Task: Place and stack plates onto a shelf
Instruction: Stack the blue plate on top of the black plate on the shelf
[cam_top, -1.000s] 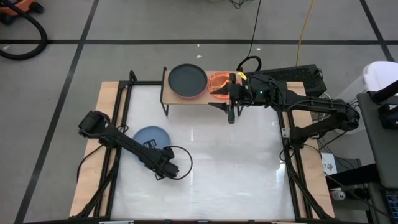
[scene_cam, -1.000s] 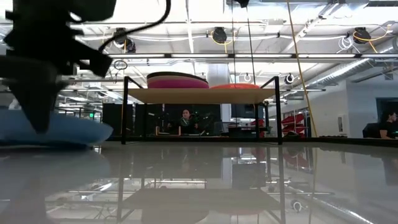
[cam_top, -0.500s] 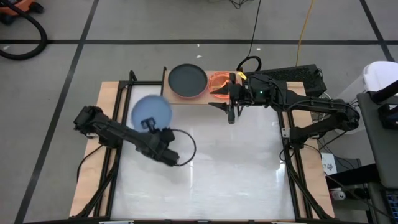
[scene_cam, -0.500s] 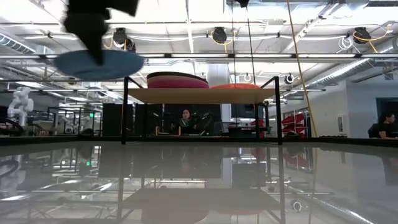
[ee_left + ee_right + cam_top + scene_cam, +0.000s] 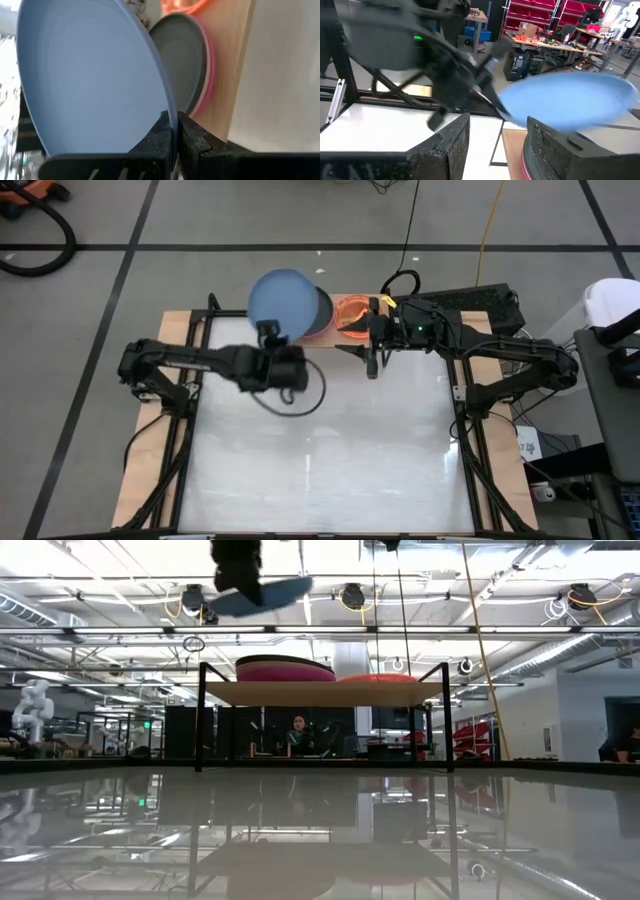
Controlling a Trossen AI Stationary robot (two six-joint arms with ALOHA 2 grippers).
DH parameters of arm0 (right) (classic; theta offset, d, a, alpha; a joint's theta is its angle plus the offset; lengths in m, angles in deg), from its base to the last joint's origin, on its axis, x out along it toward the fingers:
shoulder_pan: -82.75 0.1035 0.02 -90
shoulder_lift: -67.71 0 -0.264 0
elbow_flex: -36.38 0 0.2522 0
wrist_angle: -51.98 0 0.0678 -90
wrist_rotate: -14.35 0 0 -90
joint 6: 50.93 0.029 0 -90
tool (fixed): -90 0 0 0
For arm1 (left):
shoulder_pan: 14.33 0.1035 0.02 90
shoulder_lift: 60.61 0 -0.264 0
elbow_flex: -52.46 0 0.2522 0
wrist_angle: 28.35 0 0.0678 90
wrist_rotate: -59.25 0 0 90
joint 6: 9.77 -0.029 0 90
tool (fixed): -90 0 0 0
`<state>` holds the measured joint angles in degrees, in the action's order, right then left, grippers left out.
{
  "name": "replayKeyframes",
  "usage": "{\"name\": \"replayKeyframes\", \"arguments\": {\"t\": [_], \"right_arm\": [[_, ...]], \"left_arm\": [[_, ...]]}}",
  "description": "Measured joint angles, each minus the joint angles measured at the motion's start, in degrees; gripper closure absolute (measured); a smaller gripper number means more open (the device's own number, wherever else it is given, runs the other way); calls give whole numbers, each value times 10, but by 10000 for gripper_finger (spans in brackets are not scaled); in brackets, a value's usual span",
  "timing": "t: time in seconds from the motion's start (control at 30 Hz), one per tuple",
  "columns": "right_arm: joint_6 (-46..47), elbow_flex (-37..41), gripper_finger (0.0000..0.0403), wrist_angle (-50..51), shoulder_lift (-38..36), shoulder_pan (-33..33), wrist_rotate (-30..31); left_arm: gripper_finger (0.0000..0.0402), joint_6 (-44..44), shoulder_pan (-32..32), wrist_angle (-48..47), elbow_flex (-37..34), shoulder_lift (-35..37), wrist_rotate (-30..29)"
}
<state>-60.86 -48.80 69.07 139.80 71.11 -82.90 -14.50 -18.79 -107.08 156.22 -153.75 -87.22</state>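
My left gripper (image 5: pixel 269 330) is shut on a blue plate (image 5: pixel 285 302) and holds it in the air above the left part of the shelf (image 5: pixel 338 338). In the low view the blue plate (image 5: pixel 262 595) hangs well above the shelf board (image 5: pixel 320 693). A black plate (image 5: pixel 180 65) lies on a magenta plate (image 5: pixel 285 671) on the shelf's left part. Orange plates (image 5: pixel 352 312) lie on its right part. My right gripper (image 5: pixel 372 358) waits open by the shelf's near right edge and touches nothing. My left gripper pinches the blue plate's rim (image 5: pixel 171 120) on the plate's near side, one finger (image 5: pixel 192 137) on each face. The fingers reach in from the table's near-left side. The plate is lifted clear and sits tilted over the black plate.
The shelf's thin black legs (image 5: pixel 201 720) stand on the white table top (image 5: pixel 330 450), near its far edge. Black frame rails (image 5: pixel 190 380) run along both table sides. A person (image 5: pixel 297 730) sits in the room behind the table.
My left gripper has lifted the blue plate off the table's left part. It carried the plate up, toward the far edge and to the right, to a spot over the shelf's left part. The plate lay flat on the table and now hangs tilted.
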Motion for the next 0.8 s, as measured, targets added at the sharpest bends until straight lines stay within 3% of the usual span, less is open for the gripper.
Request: {"name": "replayKeyframes", "arguments": {"t": [0.17,0.27,0.37,0.57,0.8], "right_arm": [[1,0,222,3,0,0,0],[0,0,222,18,-4,0,0],[-4,-1,222,31,-8,0,0],[-13,-1,222,51,-16,0,0],[-13,-1,222,51,-17,0,0]], "left_arm": [[391,-176,79,132,-9,-4,108],[391,-211,123,148,-10,-13,199],[391,-218,152,145,-10,-18,254],[376,-202,179,132,-11,-29,284],[261,-191,171,130,-10,-28,279]]}}
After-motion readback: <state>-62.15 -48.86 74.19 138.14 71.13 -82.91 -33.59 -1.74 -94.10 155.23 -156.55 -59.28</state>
